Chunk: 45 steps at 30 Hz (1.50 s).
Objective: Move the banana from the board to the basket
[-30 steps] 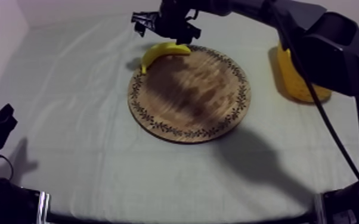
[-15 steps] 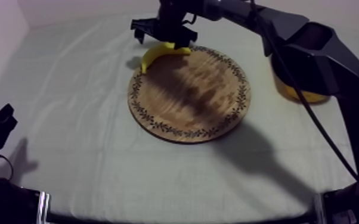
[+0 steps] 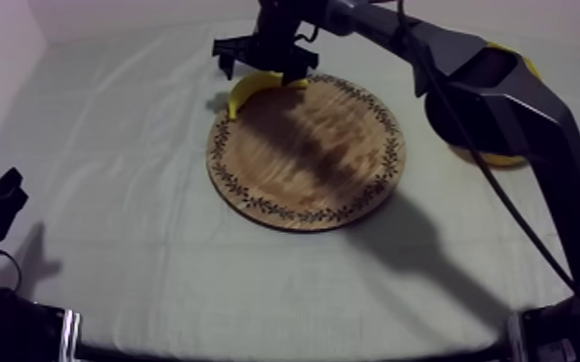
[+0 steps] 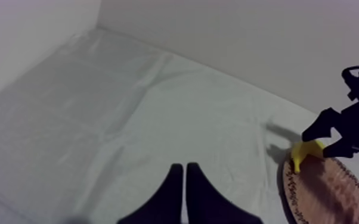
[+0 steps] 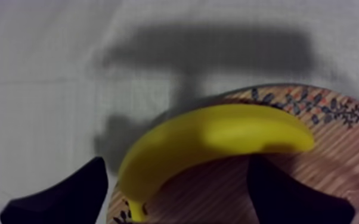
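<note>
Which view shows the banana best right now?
Right wrist view: the banana is close, its whole curve visible across the rim of the wooden board, between the fingers of the open right hand. Top view: the hand covers part of it. Left wrist view: far off, small, under that hand.

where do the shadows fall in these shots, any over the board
Top view: the right arm throws a shadow across the middle of the wooden board and the cloth on its near side. Right wrist view: the right tool casts a shadow on the cloth beyond the banana. Left wrist view: a small shadow on the cloth beside the banana.
</note>
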Each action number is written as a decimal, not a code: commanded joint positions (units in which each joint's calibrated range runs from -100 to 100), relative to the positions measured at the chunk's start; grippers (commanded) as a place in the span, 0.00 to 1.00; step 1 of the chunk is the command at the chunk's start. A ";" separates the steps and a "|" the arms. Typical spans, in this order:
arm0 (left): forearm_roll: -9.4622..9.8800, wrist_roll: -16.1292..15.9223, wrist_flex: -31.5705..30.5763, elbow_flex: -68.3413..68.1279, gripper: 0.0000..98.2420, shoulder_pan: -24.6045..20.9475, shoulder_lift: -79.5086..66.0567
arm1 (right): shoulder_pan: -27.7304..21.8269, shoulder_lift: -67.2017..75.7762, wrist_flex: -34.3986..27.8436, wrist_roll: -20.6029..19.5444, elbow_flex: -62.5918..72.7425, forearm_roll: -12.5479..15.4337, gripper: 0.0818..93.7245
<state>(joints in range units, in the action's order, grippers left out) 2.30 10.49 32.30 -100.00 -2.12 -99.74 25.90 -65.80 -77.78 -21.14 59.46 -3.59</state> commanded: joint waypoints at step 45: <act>0.02 -0.01 0.03 0.00 0.00 -0.02 0.00 | -0.02 -9.34 -16.35 9.15 15.25 3.15 0.20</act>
<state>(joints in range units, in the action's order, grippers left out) 2.30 10.49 32.30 -100.00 -2.12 -99.74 26.03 -75.28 -93.85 -12.08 75.72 0.00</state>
